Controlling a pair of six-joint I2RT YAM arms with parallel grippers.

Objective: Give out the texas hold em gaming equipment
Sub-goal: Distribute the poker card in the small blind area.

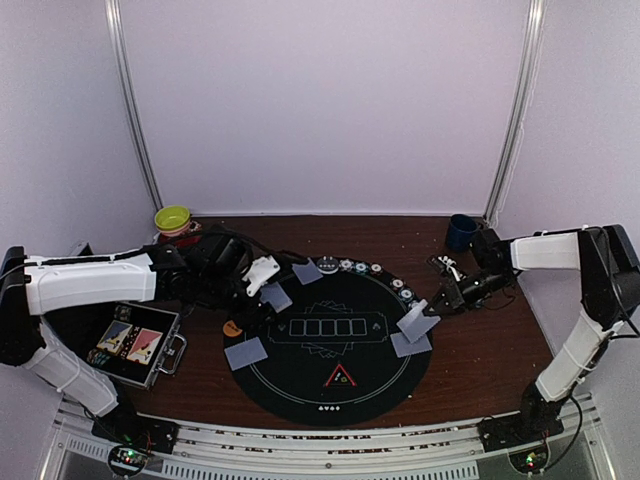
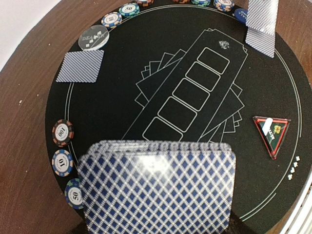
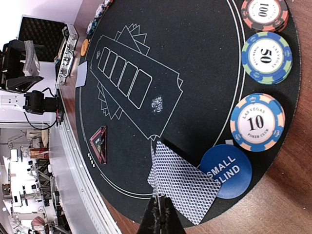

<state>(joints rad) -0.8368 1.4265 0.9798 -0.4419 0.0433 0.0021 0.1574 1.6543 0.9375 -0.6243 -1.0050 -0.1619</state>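
Left of the round black mat (image 1: pixel 300 380), my left arm (image 1: pixel 90 280): long white shell links, black joints, a black cable looped over the wrist. Left gripper (image 1: pixel 265 283): white casing on a black body.

Right of the mat, my right arm (image 1: pixel 560 250): matching white links, black elbow housing, thin black cables at the wrist. Right gripper (image 3: pixel 158 220): dark fingers tapering to a narrow tip.

Nearer than the mat, my left base (image 1: pixel 130 438) and right base (image 1: pixel 515 432): black, each with a small green light.
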